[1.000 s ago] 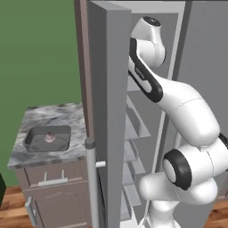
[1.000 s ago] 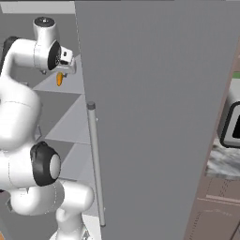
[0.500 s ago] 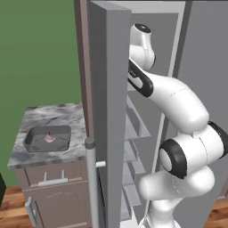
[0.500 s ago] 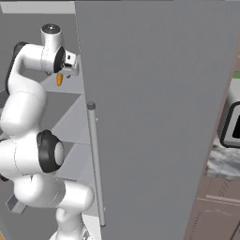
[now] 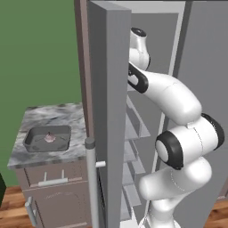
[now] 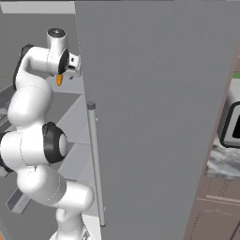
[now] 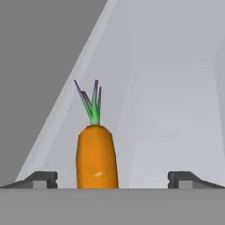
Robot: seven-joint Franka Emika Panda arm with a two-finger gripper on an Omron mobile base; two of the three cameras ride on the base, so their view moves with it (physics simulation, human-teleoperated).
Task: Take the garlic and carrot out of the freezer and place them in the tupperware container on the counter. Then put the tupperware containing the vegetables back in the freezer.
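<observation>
Hand view: carrot (image 7: 97,158), no lettering

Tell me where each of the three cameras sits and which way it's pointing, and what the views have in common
Left base view: behind the arm, to its left, looking forward and down past the freezer door edge; the arm reaches inside, the counter holds the tupperware container with the garlic.
Right base view: behind, to its right, facing the door's outer side; arm at left.
Hand view: on the hand, looking along the open gripper at the carrot.
Shared: the right base and hand views both show the carrot; both base views show arm and freezer.
</observation>
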